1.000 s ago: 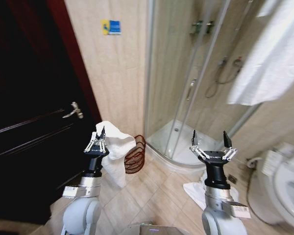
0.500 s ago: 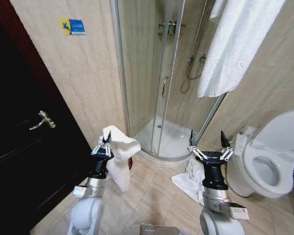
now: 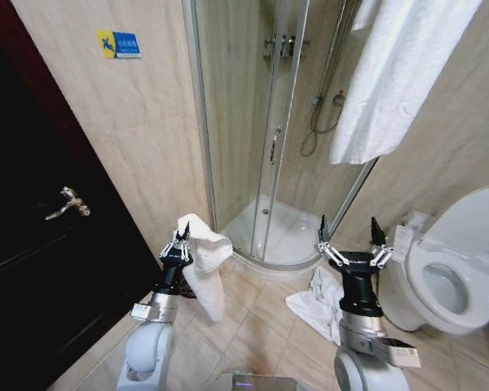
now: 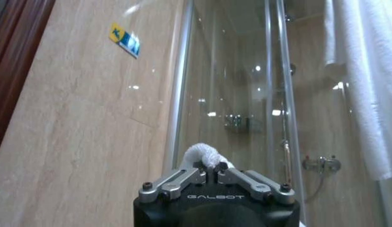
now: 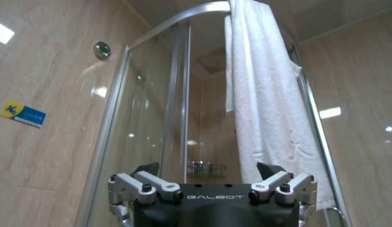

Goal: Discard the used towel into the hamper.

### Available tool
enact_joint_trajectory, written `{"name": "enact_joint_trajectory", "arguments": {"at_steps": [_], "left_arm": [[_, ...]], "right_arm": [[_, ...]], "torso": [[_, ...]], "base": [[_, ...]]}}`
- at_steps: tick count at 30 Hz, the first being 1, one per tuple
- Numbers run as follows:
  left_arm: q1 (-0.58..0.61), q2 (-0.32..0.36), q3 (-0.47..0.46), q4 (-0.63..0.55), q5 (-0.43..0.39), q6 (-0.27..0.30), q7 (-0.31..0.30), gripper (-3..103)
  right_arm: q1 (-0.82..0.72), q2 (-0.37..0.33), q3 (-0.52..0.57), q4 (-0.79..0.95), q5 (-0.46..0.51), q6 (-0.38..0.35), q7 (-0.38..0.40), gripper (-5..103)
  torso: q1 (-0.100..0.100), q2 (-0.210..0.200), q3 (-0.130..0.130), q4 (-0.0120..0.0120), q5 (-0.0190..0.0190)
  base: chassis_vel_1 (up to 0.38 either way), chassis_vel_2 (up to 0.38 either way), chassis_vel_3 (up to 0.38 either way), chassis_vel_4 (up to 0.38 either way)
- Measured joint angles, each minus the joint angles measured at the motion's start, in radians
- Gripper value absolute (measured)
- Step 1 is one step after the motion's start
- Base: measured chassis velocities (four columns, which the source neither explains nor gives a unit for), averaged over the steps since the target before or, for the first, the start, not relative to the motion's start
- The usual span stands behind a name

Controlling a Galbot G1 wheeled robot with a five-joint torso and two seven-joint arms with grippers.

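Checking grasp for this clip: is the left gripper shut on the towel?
Shut: the left gripper has its jaws pinching the towel, which hangs below.

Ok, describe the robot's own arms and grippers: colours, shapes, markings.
Both arms are pale grey rounded shells ending in black cylindrical wrists with silver collars. The left gripper and right gripper have silver metal linkages with black bolts and dark pointed fingers. Each black gripper body reads GALBOT in pale letters.

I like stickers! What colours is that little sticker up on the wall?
The sticker is blue and yellow, clearest in the head view.
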Motion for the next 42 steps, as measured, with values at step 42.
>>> {"name": "enact_joint_trajectory", "arguments": {"at_steps": [42], "left_arm": [[-0.69,0.542,0.077,0.463,-0.288,0.165,-0.16,4]], "right_arm": [[-0.039,0.011,0.015,-0.003,0.031,0.181,-0.109,100]], "torso": [[0.0,0.0,0.0,0.0003,0.0001]], "base": [[-0.027,0.032,0.03,-0.031]]}}
